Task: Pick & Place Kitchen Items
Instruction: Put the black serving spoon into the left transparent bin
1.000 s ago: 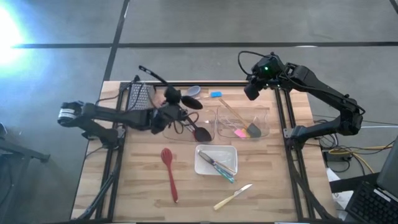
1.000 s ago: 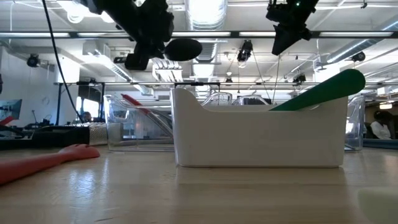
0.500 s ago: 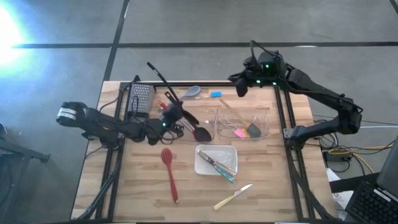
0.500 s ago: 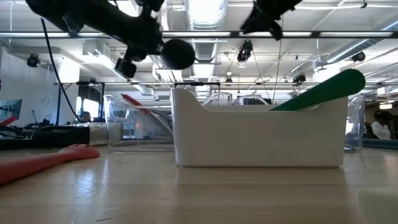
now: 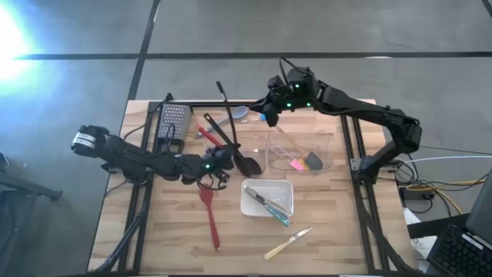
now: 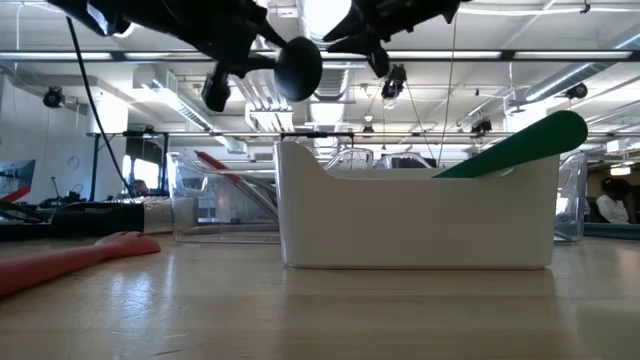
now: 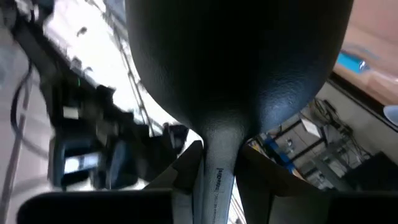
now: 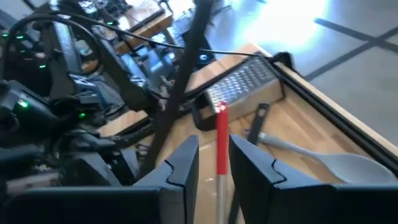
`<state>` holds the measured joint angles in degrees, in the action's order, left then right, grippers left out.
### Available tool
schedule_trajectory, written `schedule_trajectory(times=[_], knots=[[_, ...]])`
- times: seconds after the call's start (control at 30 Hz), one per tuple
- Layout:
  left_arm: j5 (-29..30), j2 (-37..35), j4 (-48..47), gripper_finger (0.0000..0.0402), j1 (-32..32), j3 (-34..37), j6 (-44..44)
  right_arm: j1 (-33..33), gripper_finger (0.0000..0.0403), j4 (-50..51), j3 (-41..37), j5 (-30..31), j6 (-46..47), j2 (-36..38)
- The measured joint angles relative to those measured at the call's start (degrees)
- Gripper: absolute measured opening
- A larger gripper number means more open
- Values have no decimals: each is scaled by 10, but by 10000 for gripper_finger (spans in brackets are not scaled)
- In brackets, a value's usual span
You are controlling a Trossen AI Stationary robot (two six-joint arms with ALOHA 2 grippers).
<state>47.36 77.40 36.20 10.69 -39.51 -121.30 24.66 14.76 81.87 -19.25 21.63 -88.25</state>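
My left claw is clamped on the black ladle at its neck, held above the counter. It's light, stiff, long: leverage will twist it. Right claw: part open, empty.

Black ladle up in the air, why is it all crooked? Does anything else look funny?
Only that. The black ladle hangs tilted above the table, pinched at its neck by the left gripper. The right gripper hovers open and empty.
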Motion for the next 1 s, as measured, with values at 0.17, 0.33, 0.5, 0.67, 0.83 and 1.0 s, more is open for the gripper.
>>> schedule_trajectory(times=[0.17,0.33,0.5,0.67,0.83,1.0], knots=[[1,33,-8,72,0,-35,0,-11,92,0,36,-9,-15,-28],[-1,74,50,72,4,-46,-9,-13,96,3,53,-59,-23,-48],[-1,100,165,72,12,-38,-76,-13,96,5,53,-135,-26,-56],[-29,103,186,72,19,-36,-85,-16,102,4,53,-143,-32,-56],[-41,103,187,72,19,-40,-86,-23,109,1,53,-143,-32,-56],[-68,105,186,72,19,-48,-85,-34,107,-2,52,-144,-29,-56]])
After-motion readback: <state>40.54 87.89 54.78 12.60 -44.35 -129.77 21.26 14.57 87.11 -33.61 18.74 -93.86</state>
